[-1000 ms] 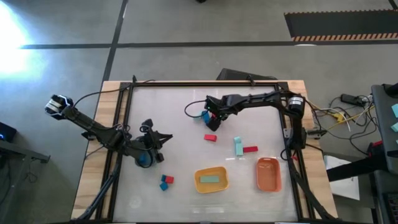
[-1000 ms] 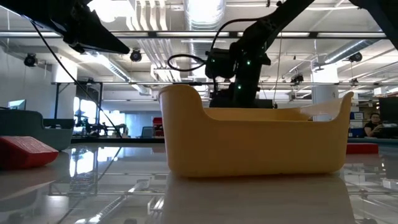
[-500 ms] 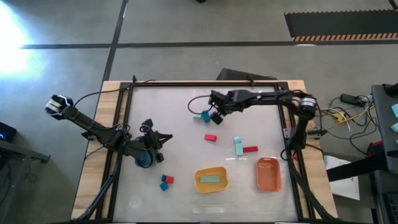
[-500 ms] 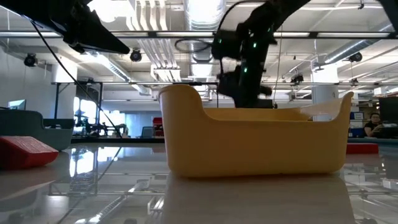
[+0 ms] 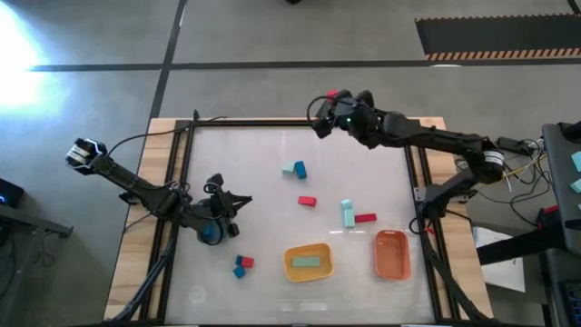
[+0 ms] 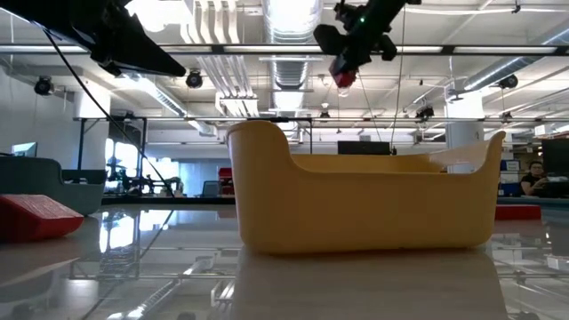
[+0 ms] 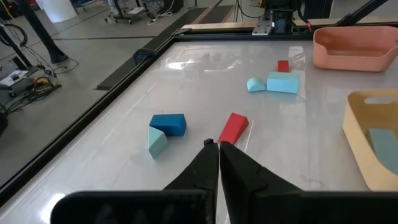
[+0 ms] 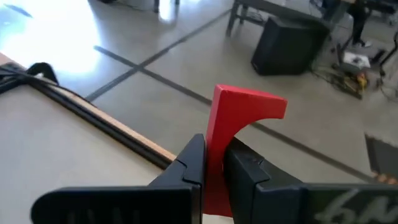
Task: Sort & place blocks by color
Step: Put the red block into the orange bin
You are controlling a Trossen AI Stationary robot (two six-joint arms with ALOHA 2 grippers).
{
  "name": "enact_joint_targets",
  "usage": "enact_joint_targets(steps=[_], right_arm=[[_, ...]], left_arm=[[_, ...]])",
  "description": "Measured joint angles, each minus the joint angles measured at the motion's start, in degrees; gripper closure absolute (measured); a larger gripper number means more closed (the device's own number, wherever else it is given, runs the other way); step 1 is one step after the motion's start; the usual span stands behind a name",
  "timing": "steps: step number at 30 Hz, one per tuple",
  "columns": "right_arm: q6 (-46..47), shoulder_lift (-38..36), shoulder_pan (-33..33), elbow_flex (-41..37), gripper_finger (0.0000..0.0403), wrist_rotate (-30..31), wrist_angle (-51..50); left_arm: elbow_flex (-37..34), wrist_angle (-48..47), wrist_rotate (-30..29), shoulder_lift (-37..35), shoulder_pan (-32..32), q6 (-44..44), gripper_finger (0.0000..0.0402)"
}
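My right gripper point(image 5: 332, 100) is raised high over the table's far edge, shut on a red block point(image 8: 244, 107) with a curved notch; the low view shows the block point(image 6: 343, 80) under the gripper point(image 6: 348, 55). On the table lie a teal and blue pair point(image 5: 294, 169), a red block point(image 5: 308, 202), a teal bar point(image 5: 348, 213), another red block point(image 5: 365, 218), and a blue and red pair point(image 5: 241, 264). A teal block point(image 5: 308, 261) lies in the yellow bin point(image 5: 309, 274). My left gripper point(image 7: 218, 147) waits shut at the left. My right gripper pinches the red block across its thin middle, one finger on the flat back and the other in the notch. The fingers point toward the far side, slanting a little down. One end point(image 8: 258, 106) sticks out past the fingertips, and the block is lifted well clear of the table.
An orange bin point(image 5: 392, 269) stands at the near right beside the yellow bin. A black frame point(image 5: 272, 123) borders the glossy tabletop. Cables lie near the right arm's base point(image 5: 472, 168). In the low view the yellow bin point(image 6: 356, 209) fills the foreground.
My right gripper has risen from the tabletop beside the teal and blue pair, gone toward the table's far edge, and tipped from pointing down to nearly level. The red block has come up with it, clear of the table.
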Motion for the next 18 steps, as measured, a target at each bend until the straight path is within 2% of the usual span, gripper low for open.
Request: enact_joint_targets(steps=[11,13,18], right_arm=[[1.73,-4.27,11.46,-0.08,0.0379,-0.81,-3.02],[4.90,-5.13,13.51,-0.08,0.0379,-3.93,-5.83],[16.30,-5.81,16.80,0.24,0.0379,-19.31,-16.30]], left_arm=[[0.00,-0.02,0.00,0.00,0.00,-0.11,0.0402],[0.00,-0.03,0.02,0.00,0.00,-0.09,0.0402],[0.01,-0.13,0.02,0.00,0.00,-0.07,0.0402]])
